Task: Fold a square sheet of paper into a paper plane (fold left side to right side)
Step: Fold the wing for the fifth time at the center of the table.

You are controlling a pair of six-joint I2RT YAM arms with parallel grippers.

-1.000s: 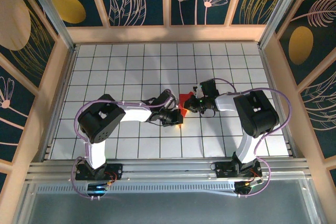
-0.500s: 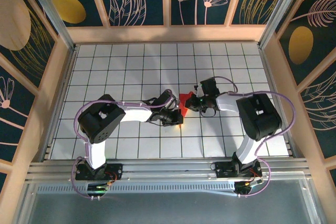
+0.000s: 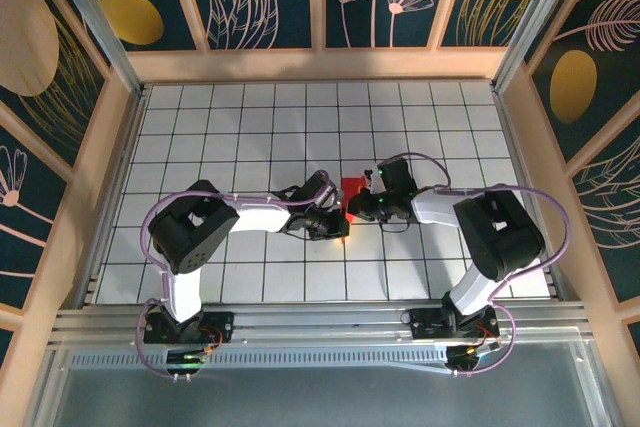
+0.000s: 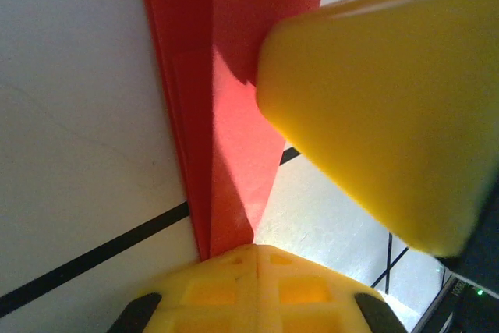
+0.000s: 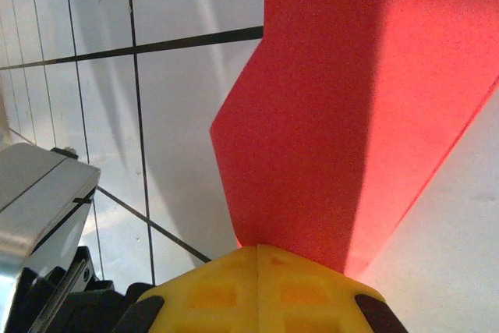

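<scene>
Look for the red paper [image 3: 351, 189] near the middle of the table [image 3: 200, 127], lying flat on the white tiles and creased into a thin shape. Tucked right between the left gripper [image 3: 336, 223] and the right gripper [image 3: 366, 205], touching both, so about the same for each arm. Both shut tight, finger against finger, tips down on the red; hard to tell whether pinching a bit of it or just pressing it flat. Long way of the paper: from the near side of the table to the far side. Thin, pointy end near, at the left gripper; wide end far away. Seen from the left wrist: left gripper [image 4: 257, 253] sitting on the point of the paper [image 4: 226, 115], a crease running straight out from the tips, and a yellow finger [image 4: 374, 115] of the other arm on the right part. Seen from the right wrist: right gripper [image 5: 257, 253] at one corner, the paper [image 5: 343, 115] spreading wide beyond it. Probably best to keep the crease pinned and bring the left side over toward the right.
</scene>
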